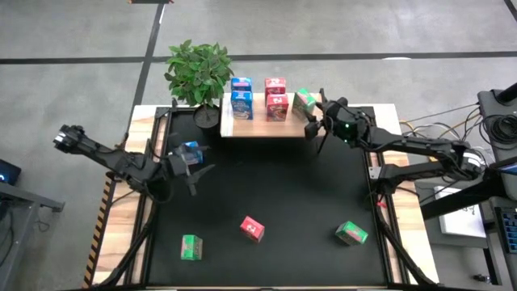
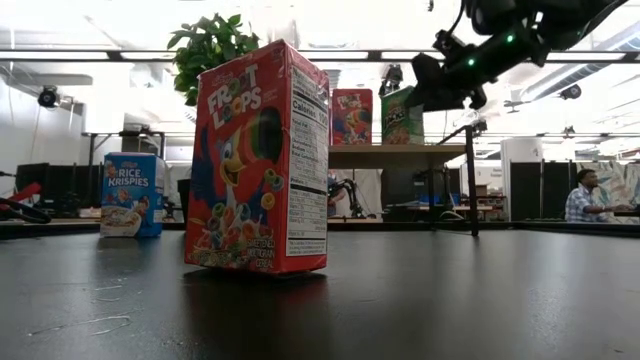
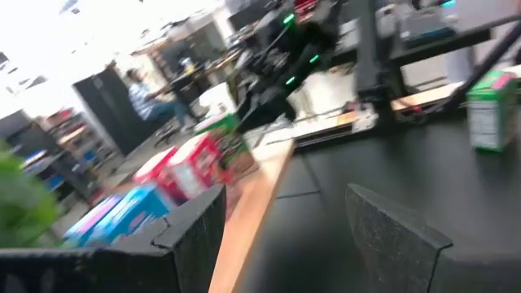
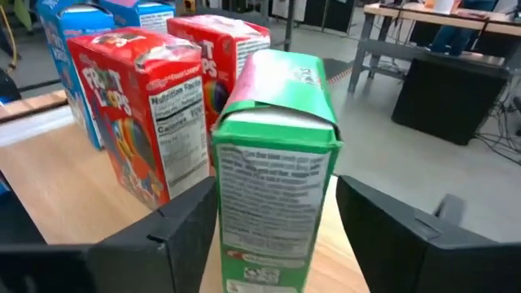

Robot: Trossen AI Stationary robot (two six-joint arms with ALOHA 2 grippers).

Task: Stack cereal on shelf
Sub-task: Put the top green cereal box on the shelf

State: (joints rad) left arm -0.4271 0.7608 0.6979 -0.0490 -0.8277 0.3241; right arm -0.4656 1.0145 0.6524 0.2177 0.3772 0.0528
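Note:
The light-wood shelf (image 1: 260, 130) stands at the table's far edge. On it stand two blue cartons (image 1: 241, 98), two red ones (image 1: 275, 97) and a green one (image 1: 304, 103) at its right end. My right gripper (image 1: 313, 115) is open, level with that green carton (image 4: 277, 163), one finger on each side; a gap shows at one finger. A third blue carton (image 1: 191, 149) stands upright on the mat by my left gripper (image 1: 202, 176), which is open with nothing between its fingers (image 3: 285, 236). A red carton (image 1: 252, 228) and two green ones (image 1: 191, 246) (image 1: 351, 234) rest on the mat near the front.
A potted plant (image 1: 198, 73) stands at the shelf's left end. Bare black mat (image 1: 275, 182) lies between the shelf and the front cartons. In the low view the red carton (image 2: 258, 160) fills the foreground. A person (image 2: 582, 195) sits in the room beyond.

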